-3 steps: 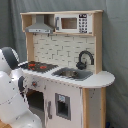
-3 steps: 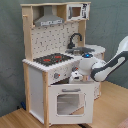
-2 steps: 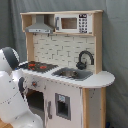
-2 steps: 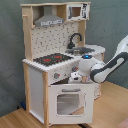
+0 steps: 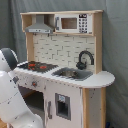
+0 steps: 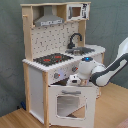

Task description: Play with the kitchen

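Toy kitchen (image 6: 55, 65) upright on a wooden floor (image 6: 112, 107), robot arm (image 6: 107, 70) at its front.

In the second exterior view, left to right: the grey hood (image 6: 49, 21) sits top left with the small microwave (image 6: 76, 11) beside it; below, the black stovetop (image 6: 50, 59) shows 2 red rings, followed by the black faucet (image 6: 75, 39) and sink (image 6: 85, 49). The windowed oven door (image 6: 70, 104) stands ajar, swung outward at its right side. The claw (image 6: 74, 80) is positioned down behind this door; whether it is open or gripping anything cannot be determined, probably because the wrist faces away. In the first exterior view, the arm's white body (image 5: 12, 100) fills the first exterior view's left, against the kitchen's stovetop end.
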